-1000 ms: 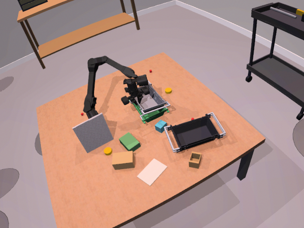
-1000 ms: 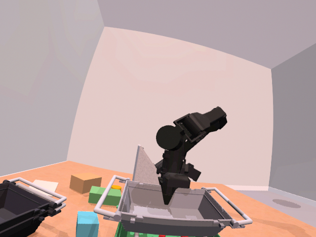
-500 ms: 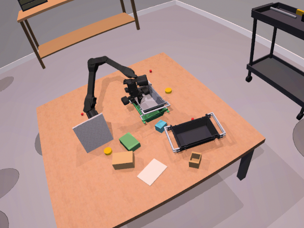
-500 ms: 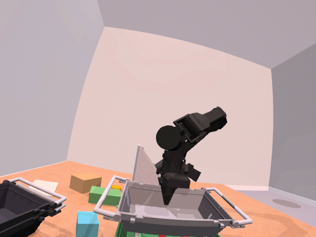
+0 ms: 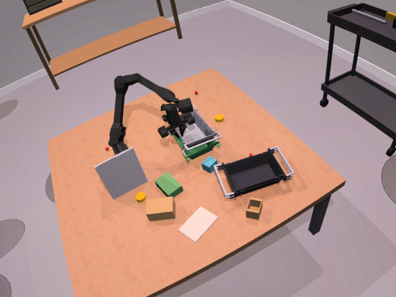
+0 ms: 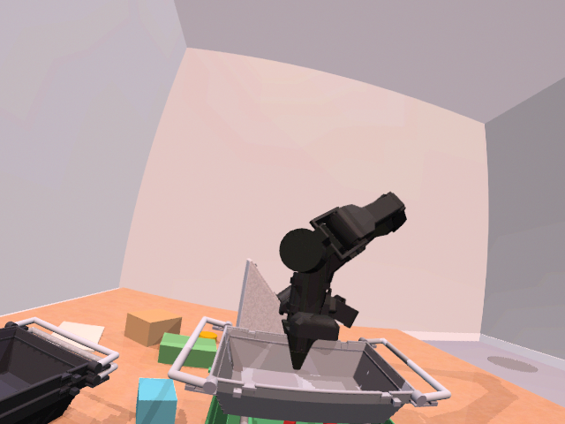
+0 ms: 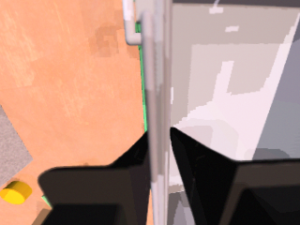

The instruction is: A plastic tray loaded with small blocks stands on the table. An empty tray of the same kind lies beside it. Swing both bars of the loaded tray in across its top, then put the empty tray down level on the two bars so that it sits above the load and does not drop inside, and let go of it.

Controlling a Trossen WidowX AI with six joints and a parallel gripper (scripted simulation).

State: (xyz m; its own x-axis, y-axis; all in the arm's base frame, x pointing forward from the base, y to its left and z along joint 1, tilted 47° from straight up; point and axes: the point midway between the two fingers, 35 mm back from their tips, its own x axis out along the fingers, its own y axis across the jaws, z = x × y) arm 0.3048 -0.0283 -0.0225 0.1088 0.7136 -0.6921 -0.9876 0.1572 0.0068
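Observation:
The empty grey tray [image 5: 195,135] [image 6: 310,405] [image 7: 159,94] is above the green tray [image 5: 202,151] [image 6: 221,416] and looks nearly level. Its own two wire bars stick out past its ends. My gripper [image 5: 180,135] [image 6: 297,366] [image 7: 161,131] is shut on the grey tray's long side wall, one finger inside and one outside. Red blocks [image 6: 290,421] show in the green tray under the grey one. A piece of pale bar [image 6: 244,420] crosses below the grey tray; the grey tray hides most of the green tray's bars, and whether it touches them cannot be told.
A black tray [image 5: 244,192] [image 6: 41,405] with its bars out stands at the right in the top view. A blue block [image 5: 209,164] [image 6: 155,401] is close to the green tray. A green block [image 5: 168,184], a tan block [image 5: 160,208] and a grey panel [image 5: 121,174] stand nearer the arm's base.

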